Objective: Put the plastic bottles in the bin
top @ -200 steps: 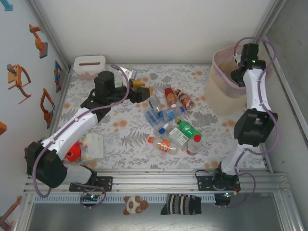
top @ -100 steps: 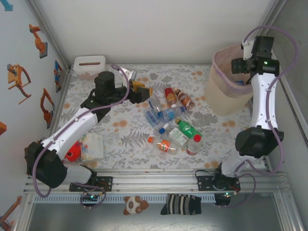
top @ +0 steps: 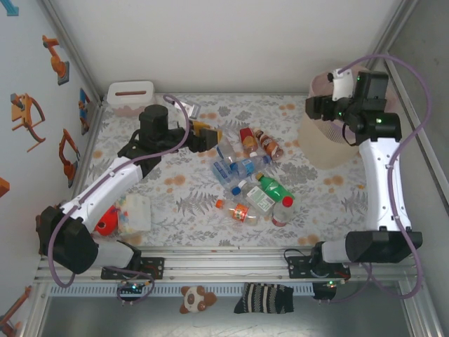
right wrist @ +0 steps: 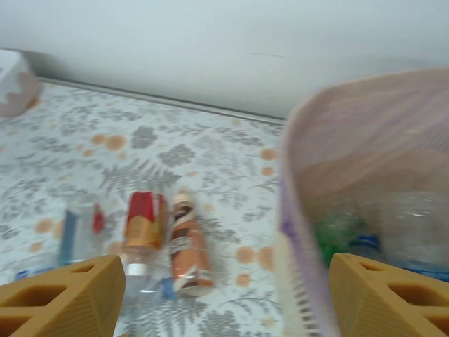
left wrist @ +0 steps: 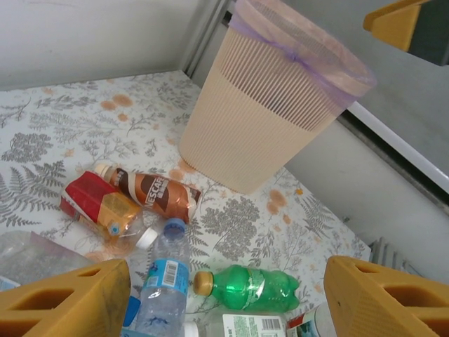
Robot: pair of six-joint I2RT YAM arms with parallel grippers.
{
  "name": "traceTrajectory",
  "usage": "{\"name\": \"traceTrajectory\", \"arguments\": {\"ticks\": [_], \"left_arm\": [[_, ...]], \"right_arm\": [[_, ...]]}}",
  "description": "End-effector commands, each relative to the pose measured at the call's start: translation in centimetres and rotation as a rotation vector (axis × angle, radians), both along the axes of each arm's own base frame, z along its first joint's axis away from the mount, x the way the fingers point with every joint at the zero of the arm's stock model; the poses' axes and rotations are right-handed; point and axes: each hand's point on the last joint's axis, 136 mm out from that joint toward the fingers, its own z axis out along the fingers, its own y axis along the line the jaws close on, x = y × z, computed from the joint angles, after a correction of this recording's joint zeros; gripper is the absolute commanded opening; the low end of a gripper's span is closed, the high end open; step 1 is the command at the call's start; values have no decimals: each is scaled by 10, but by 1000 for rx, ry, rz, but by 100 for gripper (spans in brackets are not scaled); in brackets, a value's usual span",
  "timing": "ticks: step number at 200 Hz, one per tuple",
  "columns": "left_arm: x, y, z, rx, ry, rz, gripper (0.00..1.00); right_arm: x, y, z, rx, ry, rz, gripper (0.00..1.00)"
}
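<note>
The bench (top: 309,189) is patterned with grey ferns and orange blossoms on white. The bin (left wrist: 259,119) is ribbed beige, lined in translucent pink. The plastic bottles (top: 270,188) are coloured green, clear with blue caps, and red-brown. The left end effector (left wrist: 224,298) is coloured orange-yellow.

You have counter (top: 182,203), fern-print cover. Plastic bottles (top: 247,167) heaped mid-frame; bin (top: 324,149) upper right; white box (top: 130,97) upper left; clear container (top: 132,214) lower left.

I work in a robot test room, a small white box. My flowery table (top: 182,203) has white walls (top: 224,42) round it, and a metal rail (top: 231,261) at its near edge holds me.
</note>
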Motion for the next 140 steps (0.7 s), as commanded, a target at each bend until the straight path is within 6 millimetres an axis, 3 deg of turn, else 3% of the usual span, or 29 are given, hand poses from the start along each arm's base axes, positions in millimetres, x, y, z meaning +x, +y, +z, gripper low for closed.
{"name": "traceTrajectory", "arguments": {"ticks": [1, 44, 63, 140], "left_arm": [[6, 3, -11, 35, 22, 20, 72], [10, 6, -26, 63, 70, 52, 71], [11, 6, -29, 63, 79, 57, 71], [12, 5, -35, 62, 106, 62, 71]], "right_arm": [[-13, 34, -5, 54, 13, 96, 73], [-50, 77, -43, 57, 121, 155, 71], [-70, 85, -61, 64, 162, 141, 70], [-151, 73, -119, 64, 329, -114, 66]]}}
